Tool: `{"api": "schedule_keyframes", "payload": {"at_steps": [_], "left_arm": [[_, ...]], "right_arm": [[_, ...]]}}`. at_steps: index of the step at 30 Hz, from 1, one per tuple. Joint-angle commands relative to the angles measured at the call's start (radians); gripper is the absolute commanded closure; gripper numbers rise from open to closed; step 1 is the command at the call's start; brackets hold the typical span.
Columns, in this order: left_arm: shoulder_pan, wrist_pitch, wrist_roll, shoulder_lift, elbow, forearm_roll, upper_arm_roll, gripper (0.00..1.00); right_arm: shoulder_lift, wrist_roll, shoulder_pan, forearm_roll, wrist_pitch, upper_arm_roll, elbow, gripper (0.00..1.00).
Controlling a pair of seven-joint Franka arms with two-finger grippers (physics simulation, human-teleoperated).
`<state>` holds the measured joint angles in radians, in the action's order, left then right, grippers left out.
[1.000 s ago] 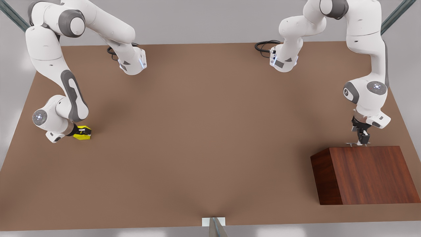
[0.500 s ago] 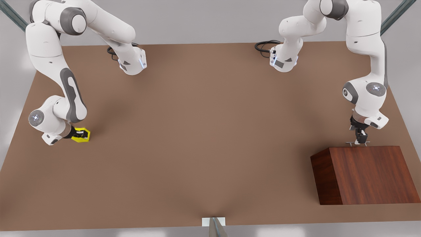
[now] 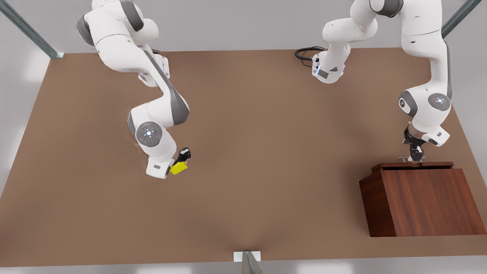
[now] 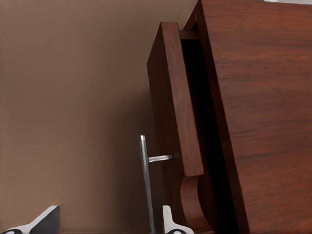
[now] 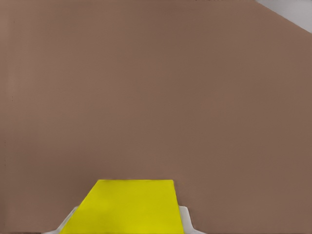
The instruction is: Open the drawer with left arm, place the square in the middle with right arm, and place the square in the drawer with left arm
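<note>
Right gripper [image 3: 182, 161] has jaws clamped on square [image 3: 178, 168], carried above desk [image 3: 266, 152] toward middle. Left gripper [image 3: 414, 156] at handle [image 3: 409, 158], jaws look wide open around bar; drawer [image 3: 412, 166] barely out of cabinet [image 3: 426, 201]. Risks, my guess: thin bar slips out mid-pull, or cube dropped from height bounces off-centre. Count: one cube, one drawer, one cabinet, two arms.
</note>
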<state>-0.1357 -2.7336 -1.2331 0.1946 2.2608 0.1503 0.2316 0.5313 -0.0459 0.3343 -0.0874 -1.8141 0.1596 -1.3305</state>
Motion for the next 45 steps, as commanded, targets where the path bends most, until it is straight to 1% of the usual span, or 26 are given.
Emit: {"api": "schedule_keyframes", "payload": {"at_steps": [1, 2, 3, 4, 6, 8, 9, 11, 14, 15, 18, 20, 25, 26, 28, 29, 30, 31, 32, 37, 39, 41, 42, 43, 44, 45], "left_arm": [[-0.004, 0.000, 0.000, 0.000, 0.000, 0.000, 0.000, 0.00], [-0.004, 0.002, 0.001, 0.003, 0.002, 0.000, 0.000, 0.00], [-0.005, 0.003, 0.001, 0.000, 0.002, 0.000, 0.000, 0.00], [-0.005, 0.015, 0.001, -0.003, 0.002, 0.002, 0.000, 0.00], [-0.005, 0.035, 0.001, -0.014, 0.002, 0.002, 0.002, 0.00], [-0.005, 0.055, 0.001, -0.023, 0.003, 0.002, 0.000, 0.00], [-0.005, 0.055, 0.001, -0.021, 0.006, 0.002, 0.000, 0.00], [-0.005, 0.055, 0.001, -0.021, 0.017, 0.003, 0.000, 0.00], [-0.005, 0.074, 0.001, -0.030, 0.022, 0.003, 0.002, 0.00], [-0.005, 0.078, 0.001, -0.030, 0.022, 0.005, 0.002, 0.00], [-0.005, 0.118, 0.001, -0.046, 0.023, 0.005, 0.003, 0.00], [-0.005, 0.153, 0.001, -0.061, 0.023, 0.006, 0.003, 0.00], [-0.005, 0.178, 0.001, -0.081, 0.029, 0.008, 0.003, 0.00], [-0.005, 0.179, 0.001, -0.081, 0.034, 0.008, 0.003, 0.00], [-0.005, 0.179, 0.001, -0.080, 0.037, 0.008, 0.003, 0.00], [-0.005, 0.190, 0.000, -0.081, 0.037, 0.008, 0.003, 0.00], [-0.005, 0.206, 0.000, -0.089, 0.039, 0.008, 0.002, 0.00], [-0.005, 0.219, 0.000, -0.095, 0.037, 0.008, 0.003, 0.00], [-0.005, 0.221, 0.000, -0.095, 0.037, 0.008, 0.003, 0.00], [-0.005, 0.258, -0.002, -0.113, 0.039, 0.008, 0.002, 0.00], [-0.005, 0.265, -0.002, -0.118, 0.045, 0.008, 0.002, 0.00], [-0.005, 0.265, -0.002, -0.119, 0.049, 0.008, 0.002, 0.00], [-0.005, 0.264, -0.002, -0.119, 0.049, 0.008, 0.002, 0.00], [-0.005, 0.264, -0.002, -0.118, 0.049, 0.008, 0.002, 0.00], [-0.005, 0.264, -0.002, -0.118, 0.049, 0.008, 0.002, 0.00], [-0.005, 0.265, -0.002, -0.118, 0.051, 0.008, 0.002, 0.00]], "right_arm": [[0.028, 0.027, 0.024, 0.000, 0.028, 0.000, 0.046, 0.33], [0.096, 0.122, 0.101, -0.003, 0.067, 0.000, 0.158, 0.33], [0.131, 0.192, 0.163, -0.003, 0.078, 0.000, 0.218, 0.33], [0.200, 0.264, 0.238, -0.005, 0.110, -0.008, 0.344, 0.34], [0.268, 0.314, 0.330, -0.003, 0.122, -0.008, 0.473, 0.34], [0.380, 0.417, 0.451, -0.002, 0.082, -0.008, 0.605, 0.35], [0.403, 0.442, 0.480, -0.002, 0.050, -0.008, 0.613, 0.35], [0.449, 0.469, 0.525, 0.005, 0.053, -0.002, 0.633, 0.35], [0.536, 0.478, 0.566, 0.003, 0.072, -0.008, 0.631, 0.40], [0.564, 0.521, 0.601, 0.003, 0.062, -0.041, 0.631, 0.39], [0.593, 0.554, 0.627, 0.003, 0.050, -0.043, 0.630, 0.39], [0.599, 0.540, 0.653, -0.003, -0.005, -0.046, 0.625, 0.39], [0.615, 0.359, 0.660, -0.014, -0.057, -0.046, 0.610, 0.39], [0.636, 0.360, 0.667, -0.015, -0.079, -0.048, 0.610, 0.38], [0.651, 0.347, 0.667, -0.023, -0.090, -0.048, 0.610, 0.35], [0.659, 0.347, 0.667, -0.023, -0.099, -0.048, 0.610, 0.26], [0.661, 0.350, 0.667, -0.022, -0.100, -0.046, 0.610, 0.23], [0.662, 0.357, 0.670, -0.022, -0.100, -0.046, 0.607, 0.00], [0.662, 0.362, 0.670, -0.022, -0.100, -0.045, 0.607, 0.00], [0.644, 0.359, 0.669, -0.022, -0.050, -0.045, 0.608, 0.00], [0.555, 0.344, 0.635, -0.005, 0.004, -0.041, 0.608, 0.00], [0.426, 0.392, 0.510, 0.046, 0.077, -0.042, 0.593, 0.00], [0.343, 0.406, 0.415, 0.047, 0.186, -0.042, 0.584, 0.00], [0.242, 0.391, 0.286, 0.046, 0.285, -0.042, 0.542, 0.00], [0.110, 0.377, 0.215, 0.043, 0.308, -0.068, 0.404, 0.00], [-0.028, 0.339, 0.131, 0.046, 0.308, -0.071, 0.239, 0.00]]}}
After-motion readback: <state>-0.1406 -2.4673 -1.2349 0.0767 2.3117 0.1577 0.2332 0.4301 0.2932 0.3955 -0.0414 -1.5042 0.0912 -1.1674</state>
